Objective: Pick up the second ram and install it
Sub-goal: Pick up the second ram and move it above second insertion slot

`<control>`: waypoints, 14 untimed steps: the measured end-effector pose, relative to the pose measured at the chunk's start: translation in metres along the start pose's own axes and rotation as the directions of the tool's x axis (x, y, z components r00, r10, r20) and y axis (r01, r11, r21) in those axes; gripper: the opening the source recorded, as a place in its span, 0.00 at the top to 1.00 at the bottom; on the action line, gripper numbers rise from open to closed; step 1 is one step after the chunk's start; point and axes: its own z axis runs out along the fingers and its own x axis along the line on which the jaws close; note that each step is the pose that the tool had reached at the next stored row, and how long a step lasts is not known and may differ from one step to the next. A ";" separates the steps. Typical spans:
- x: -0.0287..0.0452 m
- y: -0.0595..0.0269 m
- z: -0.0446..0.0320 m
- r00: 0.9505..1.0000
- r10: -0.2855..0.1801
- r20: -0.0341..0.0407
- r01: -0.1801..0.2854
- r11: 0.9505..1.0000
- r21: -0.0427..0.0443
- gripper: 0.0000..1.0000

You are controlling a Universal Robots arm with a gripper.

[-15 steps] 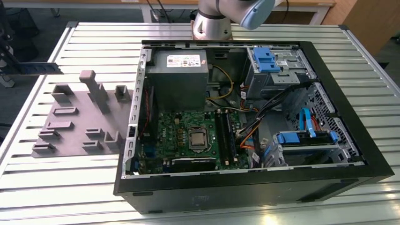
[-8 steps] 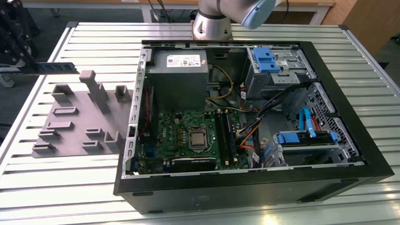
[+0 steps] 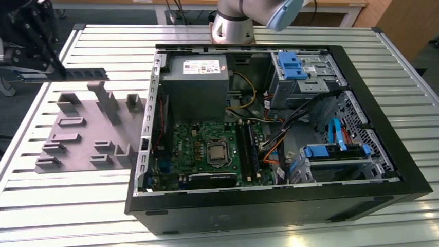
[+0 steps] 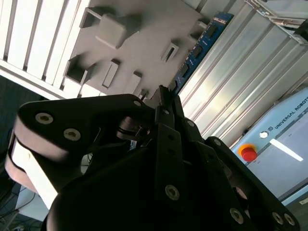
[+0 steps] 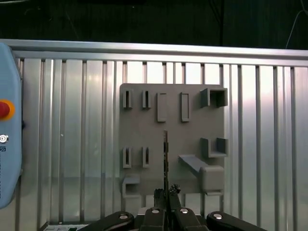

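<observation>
Claw (image 3: 51,72) sat high at the exterior view's left, clamped around the middle of the second ram (image 3: 75,74). Stick was held level and on edge. One end jutted out of the claw toward the exterior view's right, aimed at the computer case (image 3: 274,216) but well apart from it. Ram hung in the air over the far part of the grey tray (image 3: 82,149), above the upright blocks (image 3: 106,100); no contact seen between stick and tray. Tray lay flat on the slatted metal surface (image 3: 69,206), just beside the case's side wall. Case lay open side up, with the green motherboard (image 3: 199,146) exposed and black slot strips (image 3: 245,149) running beside the processor socket; could not tell whether any strip was filled. In the first wrist view the ram (image 5: 166,149) showed as a thin dark line running straight out from between the fingertips (image 5: 159,194), with the tray (image 5: 144,130) below it. In the second wrist view the blue board (image 4: 204,41) ran out from the pinched claw (image 4: 166,96), dark chips along its face, over the tray's edge. A pale box (image 4: 284,139) with a red button (image 4: 249,154) lay off to one side.
</observation>
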 end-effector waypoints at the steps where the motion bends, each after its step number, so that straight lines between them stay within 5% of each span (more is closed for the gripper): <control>1: 0.0000 -0.0045 -0.0001 1.000 0.000 0.000 0.000 1.000 0.000 0.86; 14: -0.0005 -0.0599 -0.0014 1.000 0.000 0.000 0.000 1.000 0.000 0.86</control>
